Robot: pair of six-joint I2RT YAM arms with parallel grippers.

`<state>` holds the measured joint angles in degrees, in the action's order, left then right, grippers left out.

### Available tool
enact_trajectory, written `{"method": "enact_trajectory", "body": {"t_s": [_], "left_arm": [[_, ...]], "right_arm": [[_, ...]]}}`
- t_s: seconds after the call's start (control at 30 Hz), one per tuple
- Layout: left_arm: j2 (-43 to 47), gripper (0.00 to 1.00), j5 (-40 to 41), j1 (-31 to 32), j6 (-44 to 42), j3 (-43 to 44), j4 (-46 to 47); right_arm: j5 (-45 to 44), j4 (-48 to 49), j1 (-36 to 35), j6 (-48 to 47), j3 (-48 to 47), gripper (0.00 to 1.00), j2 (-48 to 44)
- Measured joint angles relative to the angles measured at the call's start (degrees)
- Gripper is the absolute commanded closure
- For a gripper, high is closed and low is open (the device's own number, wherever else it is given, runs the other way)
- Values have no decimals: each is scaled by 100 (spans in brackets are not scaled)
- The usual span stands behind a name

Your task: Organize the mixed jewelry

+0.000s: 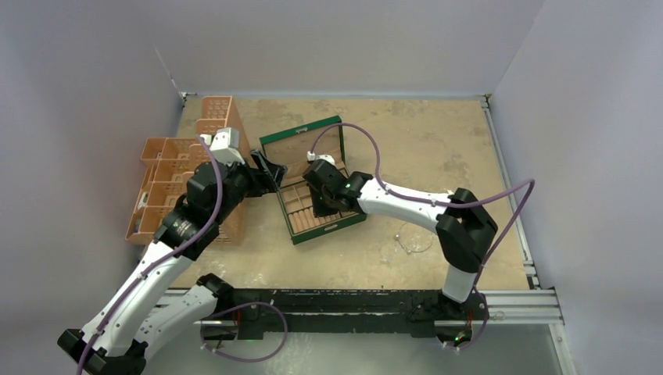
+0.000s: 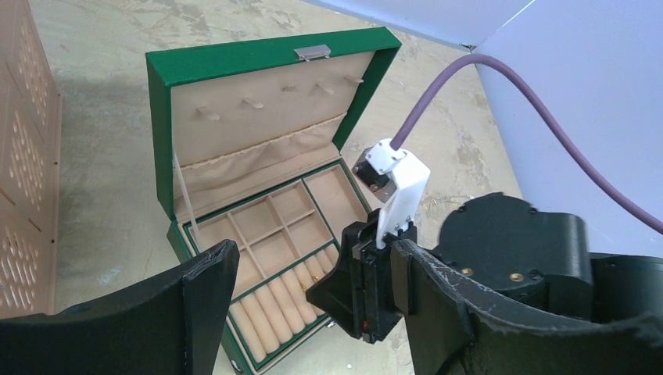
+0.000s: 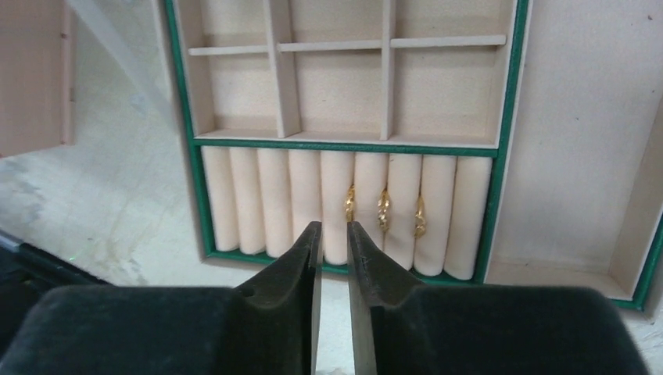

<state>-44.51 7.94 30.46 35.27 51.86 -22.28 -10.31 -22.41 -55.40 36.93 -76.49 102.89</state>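
Hovering above gold rings (image 3: 383,208) | right jaws barely parted | left jaws wide

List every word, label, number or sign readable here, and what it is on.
None: no text can be read in any view. The green box, its metal clasp, the gold rings and the tan crates show no lettering.
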Motion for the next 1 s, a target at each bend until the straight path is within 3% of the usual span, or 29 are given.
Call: {"method": "enact_trajectory", "body": {"t_s": [0.13, 0.3, 0.4, 0.5, 0.6, 0.73, 1.0], "left_arm": [[24, 28, -2, 0, 0, 0, 0], [24, 27, -72, 0, 0, 0, -2], [24, 26, -203, 0, -42, 0, -9], [20, 26, -343, 0, -81, 0, -9], [-33, 22, -529, 0, -153, 2, -9], [-199, 20, -890, 0, -214, 2, 0], [-398, 20, -1381, 0, -323, 2, 35]], "right_arm": [[31, -2, -2, 175, 4, 71, -308], [-671, 42, 79, 619, 122, 64, -1036], [-1169, 7, 446, 1073, 400, 46, -1449], [-1589, -90, 975, 1526, 942, 39, -1838], [-1891, -208, 1458, 1947, 1628, 38, -2297], [-2002, -382, 1814, 2472, 2382, 46, -2809], [-1987, -713, 2048, 3388, 3064, 50, -2378]]}}
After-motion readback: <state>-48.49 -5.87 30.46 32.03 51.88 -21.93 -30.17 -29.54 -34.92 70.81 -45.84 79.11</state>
